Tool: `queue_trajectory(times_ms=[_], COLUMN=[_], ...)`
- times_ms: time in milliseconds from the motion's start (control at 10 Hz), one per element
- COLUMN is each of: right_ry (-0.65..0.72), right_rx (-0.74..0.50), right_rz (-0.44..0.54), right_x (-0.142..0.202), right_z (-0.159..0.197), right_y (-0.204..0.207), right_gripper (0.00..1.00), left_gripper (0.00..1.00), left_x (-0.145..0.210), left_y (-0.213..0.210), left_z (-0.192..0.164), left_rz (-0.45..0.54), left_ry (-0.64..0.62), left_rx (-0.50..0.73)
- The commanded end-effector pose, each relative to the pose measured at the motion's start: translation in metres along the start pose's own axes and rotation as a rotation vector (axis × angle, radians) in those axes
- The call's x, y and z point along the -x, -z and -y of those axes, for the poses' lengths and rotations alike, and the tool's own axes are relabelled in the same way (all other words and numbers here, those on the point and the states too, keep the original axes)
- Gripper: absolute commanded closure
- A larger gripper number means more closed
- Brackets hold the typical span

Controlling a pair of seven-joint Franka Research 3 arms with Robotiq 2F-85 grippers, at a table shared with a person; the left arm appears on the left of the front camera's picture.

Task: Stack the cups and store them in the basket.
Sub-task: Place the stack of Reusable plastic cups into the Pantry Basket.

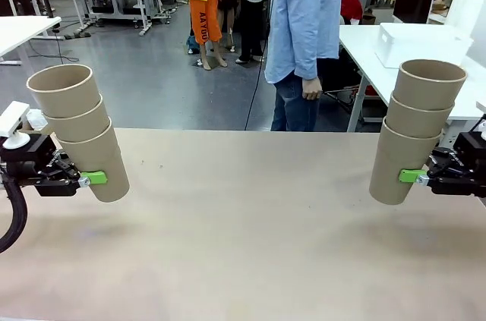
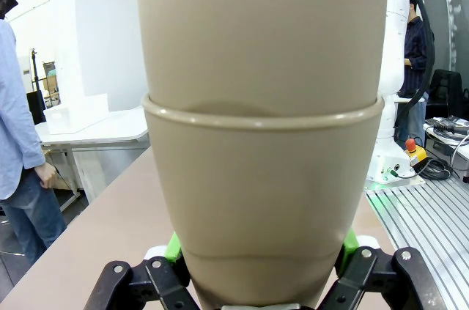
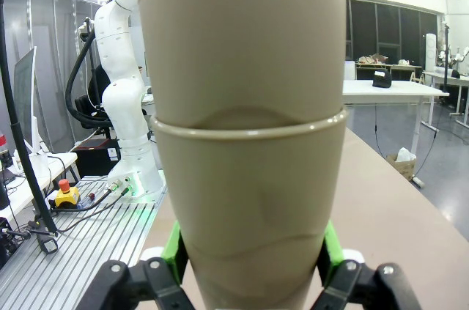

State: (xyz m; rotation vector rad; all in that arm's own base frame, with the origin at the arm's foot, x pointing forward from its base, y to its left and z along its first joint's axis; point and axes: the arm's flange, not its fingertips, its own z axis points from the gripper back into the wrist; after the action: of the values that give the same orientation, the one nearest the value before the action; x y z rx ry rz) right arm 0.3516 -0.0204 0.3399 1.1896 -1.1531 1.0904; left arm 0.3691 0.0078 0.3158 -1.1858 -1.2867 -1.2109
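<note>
Roughly halfway, I judge: the left pincer (image 1: 93, 178) clamps one stack of three cups (image 1: 80, 127), the right pincer (image 1: 412, 175) clamps a second stack (image 1: 419, 127), both held off the tabletop (image 1: 243, 245); merging and storing remain.

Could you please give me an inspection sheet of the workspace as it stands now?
Surface: tan tabletop, matte.
Job's things: left stack and right stack, three cups each, held above the tabletop, tops tilted outward; basket, white, on a white side table at far right.
Clutter: nothing seen.
Grippers: left gripper and right gripper, jaws shut on each stack's bottom cup.
Cables: black cable looping under the left arm.
Surroundings: person standing at the far side.
</note>
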Motion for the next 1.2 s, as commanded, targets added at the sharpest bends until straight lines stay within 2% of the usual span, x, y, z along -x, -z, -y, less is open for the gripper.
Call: queue_trajectory(times_ms=[0,1100], right_ry=[-0.010,-0.010], right_rx=[-0.002,-0.002], right_rz=[-0.001,-0.001], right_x=[-0.0038,-0.0038], right_z=[0.0006,0.0006], right_y=[0.0027,0.0027], right_gripper=[0.15,0.15], left_gripper=[0.14,0.14], left_x=[-0.0037,-0.0037], left_y=[0.0001,0.0001], left_z=[-0.0015,-0.0015], left_rz=[0.018,0.018], left_ry=[0.012,0.012], left_rx=[-0.009,-0.009])
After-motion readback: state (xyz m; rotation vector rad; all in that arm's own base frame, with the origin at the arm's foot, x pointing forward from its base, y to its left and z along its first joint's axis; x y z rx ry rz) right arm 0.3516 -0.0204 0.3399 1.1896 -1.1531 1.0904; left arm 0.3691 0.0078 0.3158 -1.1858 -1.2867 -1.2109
